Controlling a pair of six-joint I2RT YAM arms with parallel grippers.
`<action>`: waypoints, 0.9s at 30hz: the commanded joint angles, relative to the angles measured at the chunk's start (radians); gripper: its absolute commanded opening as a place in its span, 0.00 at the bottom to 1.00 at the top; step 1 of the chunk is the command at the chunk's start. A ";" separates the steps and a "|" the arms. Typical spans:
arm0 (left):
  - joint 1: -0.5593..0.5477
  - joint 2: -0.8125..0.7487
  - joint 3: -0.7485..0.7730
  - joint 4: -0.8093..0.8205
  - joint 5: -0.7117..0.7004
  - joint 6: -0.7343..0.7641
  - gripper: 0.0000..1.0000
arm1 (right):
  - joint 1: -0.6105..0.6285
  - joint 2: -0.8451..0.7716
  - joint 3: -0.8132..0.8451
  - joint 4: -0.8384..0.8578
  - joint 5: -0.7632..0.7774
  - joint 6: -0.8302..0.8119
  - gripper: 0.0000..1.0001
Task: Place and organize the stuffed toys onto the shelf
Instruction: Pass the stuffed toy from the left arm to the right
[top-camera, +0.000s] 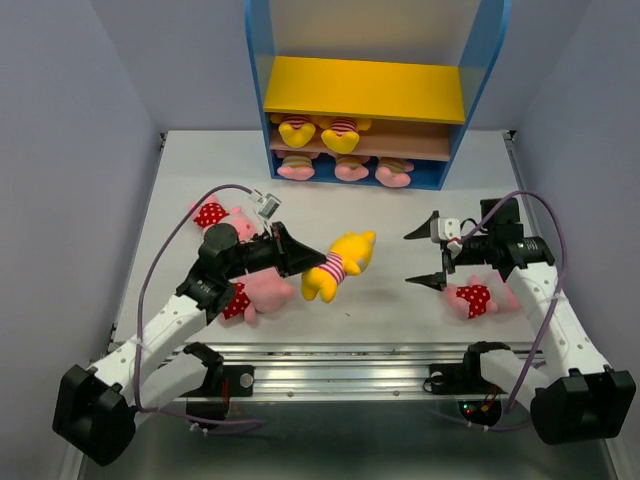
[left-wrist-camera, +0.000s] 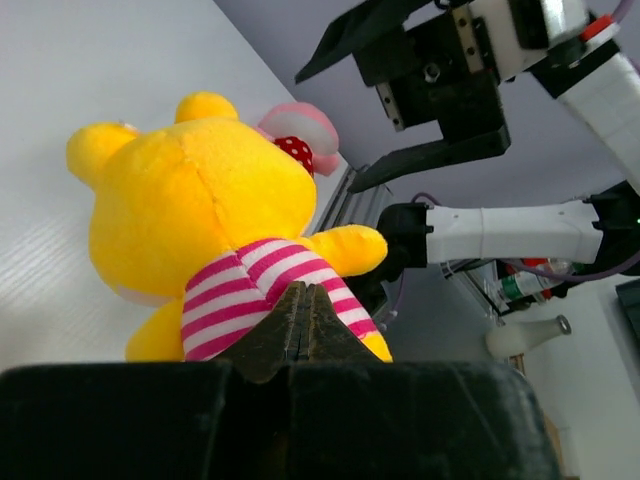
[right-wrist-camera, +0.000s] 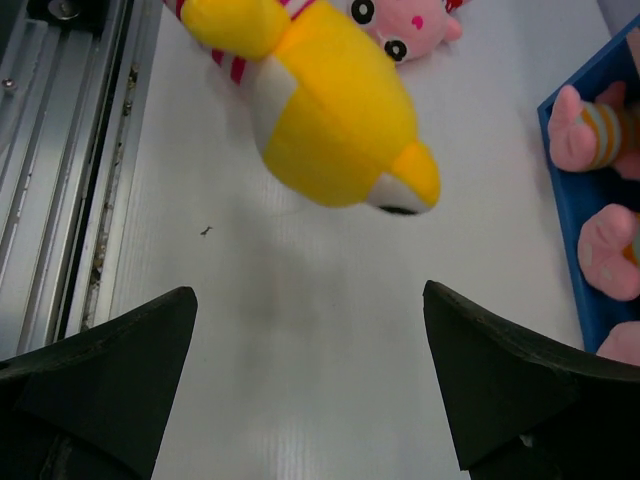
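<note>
Across the middle of the white table (top-camera: 400, 200) a broad bare strip runs between the arms and the front of the shelf (top-camera: 258, 60), which stands at the far edge with its blue side panels rising high; grey walls (top-camera: 70, 150) close in both sides and a metal rail (top-camera: 340, 362) lines the near edge. On the shelf's brown middle board lie two yellow bears (top-camera: 318, 131), and on its blue base three pink pigs in tan-striped shirts (top-camera: 350, 168). Mid-table, the left gripper (top-camera: 308, 258) is pinched fully closed on the back of the red-striped shirt of a third yellow bear (top-camera: 345, 258), whose head points toward the right gripper (top-camera: 412, 258). That one faces the bear across a small open gap, its jaws spread as wide as they go, with nothing between them. From the right wrist the bear seems raised high off the surface, though I cannot be sure. Three pigs in red dotted outfits lie on the table: one (top-camera: 472, 298) just beside the right arm on its near side, one (top-camera: 212, 213) beyond the left arm, one (top-camera: 250, 295) tucked beneath it. All three lie off the central strip.
</note>
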 joint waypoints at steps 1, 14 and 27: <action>-0.099 0.086 0.043 0.158 -0.006 -0.013 0.00 | -0.007 0.019 0.091 -0.103 -0.083 -0.186 1.00; -0.233 0.268 0.120 0.305 -0.009 -0.046 0.00 | 0.284 0.010 0.025 0.056 0.234 -0.073 1.00; -0.245 0.282 0.103 0.353 -0.012 -0.059 0.00 | 0.317 0.032 -0.025 0.162 0.335 0.005 0.46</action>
